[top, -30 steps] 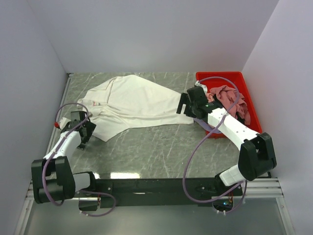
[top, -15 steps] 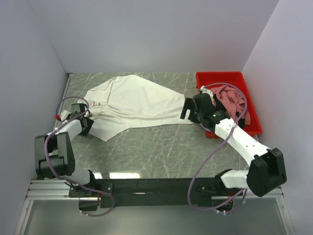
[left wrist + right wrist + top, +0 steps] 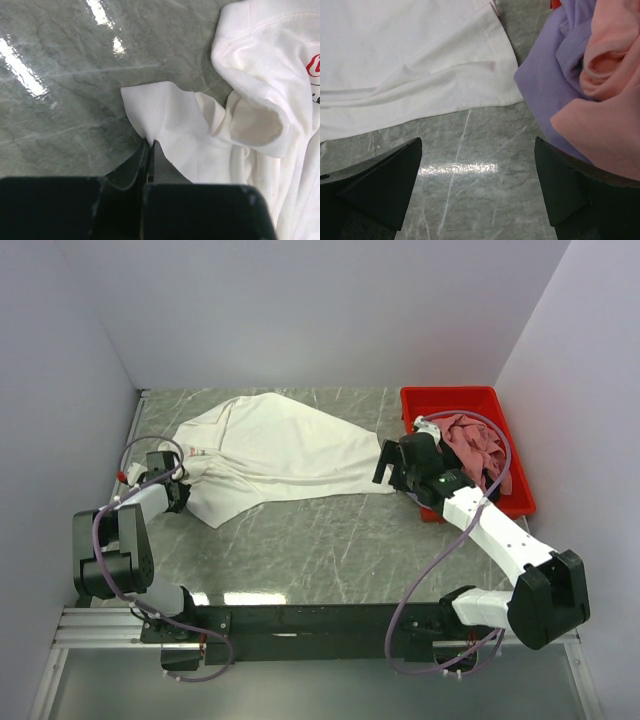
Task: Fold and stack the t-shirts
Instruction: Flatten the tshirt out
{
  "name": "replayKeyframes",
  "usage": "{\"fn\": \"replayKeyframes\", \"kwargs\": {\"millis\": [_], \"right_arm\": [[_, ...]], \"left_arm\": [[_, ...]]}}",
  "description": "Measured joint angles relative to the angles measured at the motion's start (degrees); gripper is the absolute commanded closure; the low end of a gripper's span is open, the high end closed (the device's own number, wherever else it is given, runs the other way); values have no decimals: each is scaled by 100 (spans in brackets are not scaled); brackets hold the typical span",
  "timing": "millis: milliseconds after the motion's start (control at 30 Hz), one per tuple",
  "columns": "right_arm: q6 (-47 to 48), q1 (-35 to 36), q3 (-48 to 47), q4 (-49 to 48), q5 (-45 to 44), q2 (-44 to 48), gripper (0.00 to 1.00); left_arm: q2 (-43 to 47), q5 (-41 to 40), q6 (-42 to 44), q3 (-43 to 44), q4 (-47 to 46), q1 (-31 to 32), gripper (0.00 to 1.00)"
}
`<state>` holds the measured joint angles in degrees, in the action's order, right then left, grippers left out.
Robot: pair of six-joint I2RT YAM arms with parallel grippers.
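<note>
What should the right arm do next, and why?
Probably lower the open right gripper onto the near hem corner of the white t-shirt and pinch it. The left gripper is already shut on a fabric edge, the shirt lies bunched, and the right one holds nothing.

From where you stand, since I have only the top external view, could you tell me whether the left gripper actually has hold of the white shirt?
Observer: Yes. The left wrist view shows the left gripper shut on a thin flap at the edge of the white t-shirt.
Operator: Thank you. Is the right gripper holding anything?
Observer: No. The right gripper is wide open over bare table, with nothing between its fingers.
Operator: What lies nearest to it?
Observer: A lavender tee lies beside one finger, with a pink tee over it.
</note>
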<state>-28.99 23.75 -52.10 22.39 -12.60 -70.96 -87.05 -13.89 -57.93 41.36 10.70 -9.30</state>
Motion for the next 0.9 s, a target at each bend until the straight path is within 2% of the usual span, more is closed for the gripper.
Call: {"fn": "replayKeyframes", "kwargs": {"millis": [267,400,567,667,900], "right_arm": [[35,-2,-44,70,170,-334,6],[-31,37,-50,96,358,-693,8],[-260,195,-87,155,479,-1158,16],[-457,293,-153,190,579,-1493,17],[-848,490,79,269,763,-1810,20]], "left_arm": [[828,-297,-323,-533,610,-103,99],[1305,-339,-538,-848,909,-566,99],[1672,-348,-599,-1073,1121,-1241,99],[1738,-282,-577,-1126,1130,-1484,99],[1945,-90,-568,-1257,1126,-1523,99]]}}
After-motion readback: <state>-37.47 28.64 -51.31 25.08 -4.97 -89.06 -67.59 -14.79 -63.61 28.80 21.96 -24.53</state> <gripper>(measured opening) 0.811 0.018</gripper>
